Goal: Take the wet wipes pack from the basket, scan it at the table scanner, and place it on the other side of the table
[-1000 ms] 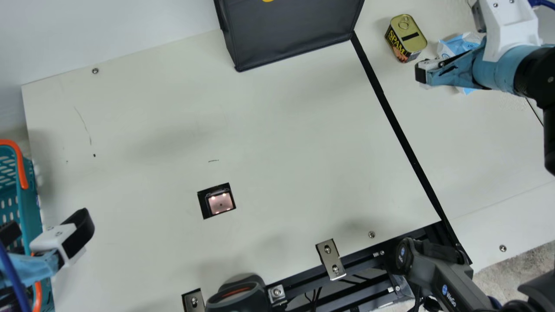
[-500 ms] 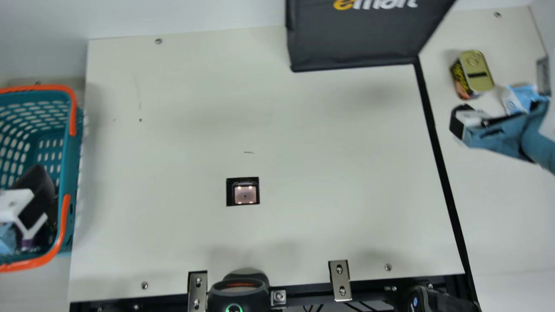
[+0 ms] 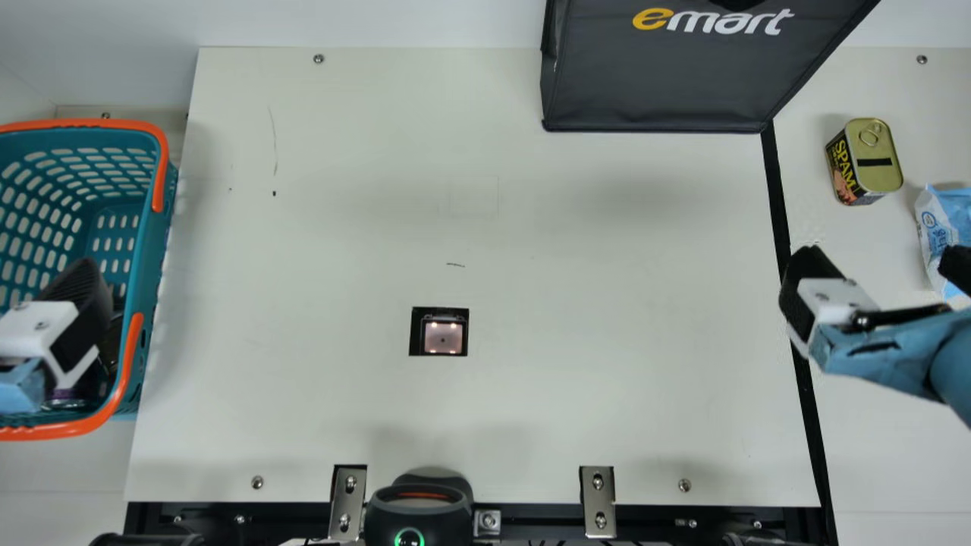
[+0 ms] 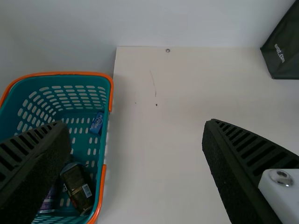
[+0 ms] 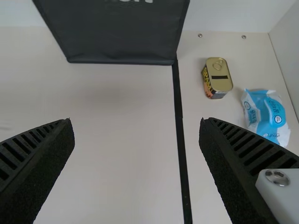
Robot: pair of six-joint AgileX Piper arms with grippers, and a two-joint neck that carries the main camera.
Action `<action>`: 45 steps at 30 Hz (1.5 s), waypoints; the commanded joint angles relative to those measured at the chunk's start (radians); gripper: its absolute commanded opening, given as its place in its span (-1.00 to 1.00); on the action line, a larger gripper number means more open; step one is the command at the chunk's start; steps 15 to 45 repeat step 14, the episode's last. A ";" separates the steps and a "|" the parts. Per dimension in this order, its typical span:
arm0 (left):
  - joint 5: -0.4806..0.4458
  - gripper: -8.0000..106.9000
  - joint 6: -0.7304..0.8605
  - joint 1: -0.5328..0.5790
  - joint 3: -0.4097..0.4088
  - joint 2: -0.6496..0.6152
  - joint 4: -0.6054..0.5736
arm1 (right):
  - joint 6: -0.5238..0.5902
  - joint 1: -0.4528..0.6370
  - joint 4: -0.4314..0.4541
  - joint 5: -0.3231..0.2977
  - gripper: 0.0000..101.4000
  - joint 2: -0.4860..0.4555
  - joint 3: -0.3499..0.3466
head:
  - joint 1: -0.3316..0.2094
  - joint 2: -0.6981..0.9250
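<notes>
And straight over to the wipes point(image 3: 944, 216): out of the basket point(image 3: 150, 262), lying on the table point(image 3: 576, 265) at the right, beyond the black strip point(image 3: 774, 197). Blue and white, rather crumpled in the right wrist view, and just beside the can point(image 3: 884, 155), near but apart. Looking at that can: upright, gold lid up, between the wipes and the bag point(image 3: 660, 91). In now to the right gripper point(image 3: 880, 267): hanging above the table near the wipes, fingers point(image 5: 37, 161) spread wide, gripping nothing. In the main view, seen partly overlapping the wipes with one fingertip. Across to the bag: dark, standing at the far edge, with a lower corner right by the upper end of the strip. Back to the middle, down to the scanner point(image 3: 443, 335): set into the table, lights glowing, bare on top. Way over on the left, the basket: teal, with orange handles, beside the table's edge. Inside, as seen in the left wrist view: a dark pack point(image 4: 78, 189) leaning low down, a purple can point(image 4: 49, 200) next to it, and a small blue item point(image 4: 96, 123) farther along, by the wall. Above all that, the left gripper point(image 3: 57, 326): fingers point(image 4: 35, 163) wide apart too, holding nothing. Last, at the near edge, a black device point(image 3: 417, 516) with a glowing green ring, between metal brackets point(image 3: 597, 500).
</notes>
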State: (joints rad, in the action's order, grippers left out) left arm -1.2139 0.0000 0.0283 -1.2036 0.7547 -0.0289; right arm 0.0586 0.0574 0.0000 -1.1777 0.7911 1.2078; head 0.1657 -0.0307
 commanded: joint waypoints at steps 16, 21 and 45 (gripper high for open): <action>0.000 0.71 0.000 0.000 0.000 0.000 0.000 | -0.059 -0.072 0.013 -0.045 0.87 -0.051 0.012 | -0.027 0.003; 0.000 0.71 0.000 0.000 0.000 0.000 0.000 | -0.059 -0.072 0.013 -0.045 0.87 -0.051 0.012 | -0.027 0.003; 0.000 0.71 0.000 0.000 0.000 0.000 0.000 | -0.059 -0.072 0.013 -0.045 0.87 -0.051 0.012 | -0.027 0.003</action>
